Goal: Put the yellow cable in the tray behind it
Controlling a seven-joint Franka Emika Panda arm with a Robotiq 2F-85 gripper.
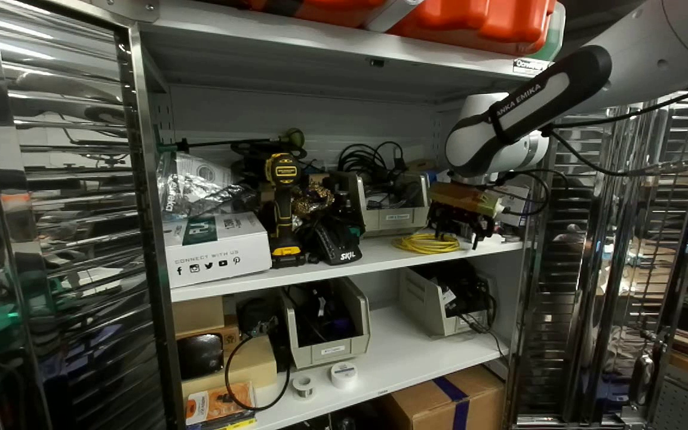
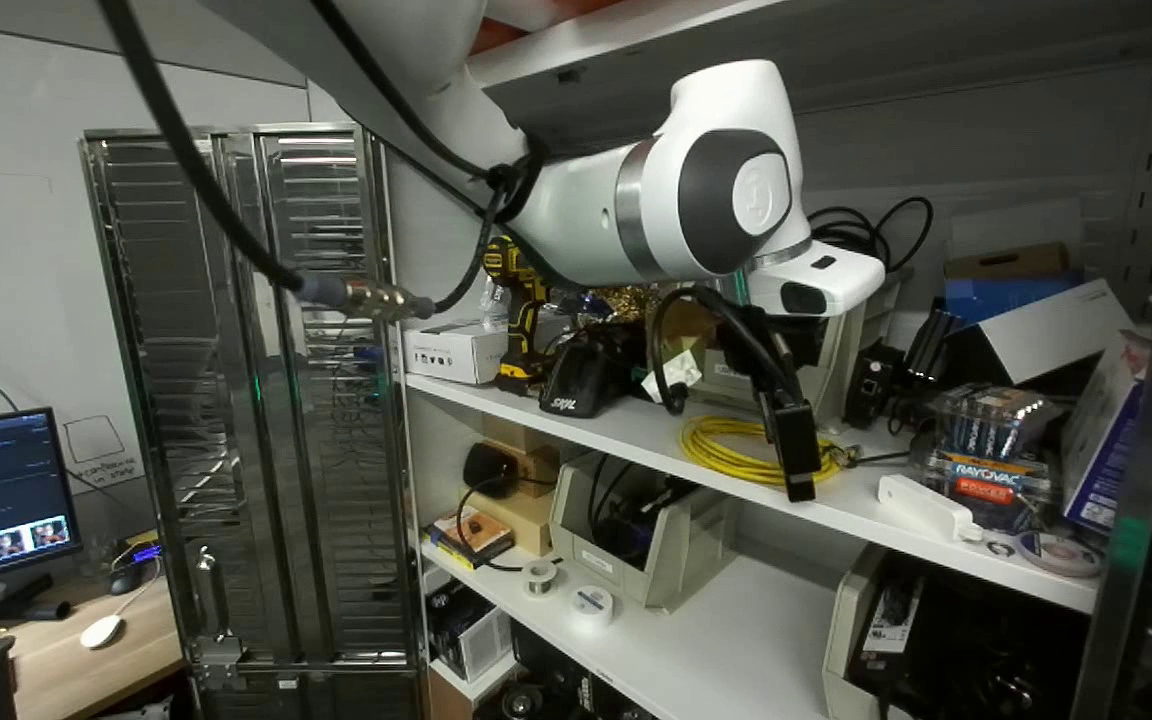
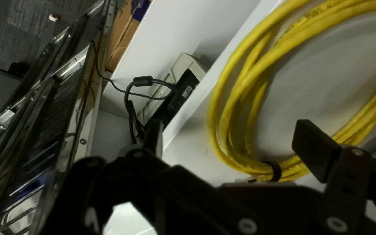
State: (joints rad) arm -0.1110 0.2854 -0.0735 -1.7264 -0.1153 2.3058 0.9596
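Observation:
The yellow cable point(image 1: 426, 243) is a loose coil lying on the middle shelf near its front edge. It shows in both exterior views point(image 2: 736, 464) and large in the wrist view point(image 3: 240, 160), with a black tie round its strands. The tray point(image 1: 395, 218), a pale bin with black cords piled in it, stands behind the coil; an exterior view shows its front wall point(image 2: 731, 390) partly hidden by the arm. My gripper point(image 1: 457, 237) is open and empty. In the wrist view its two fingers point(image 3: 232, 138) are wide apart, one over the coil's strands, the other beyond the shelf edge. Contact cannot be told.
The yellow-and-black drill point(image 1: 284, 203), SKIL tool point(image 1: 335, 242) and white box point(image 1: 218, 248) stand left of the tray. A battery pack point(image 2: 986, 450) and white strip point(image 2: 926, 507) lie beyond the coil. The upper shelf point(image 1: 344, 42) hangs above the arm's wrist. Metal doors point(image 1: 583, 257) flank the cabinet.

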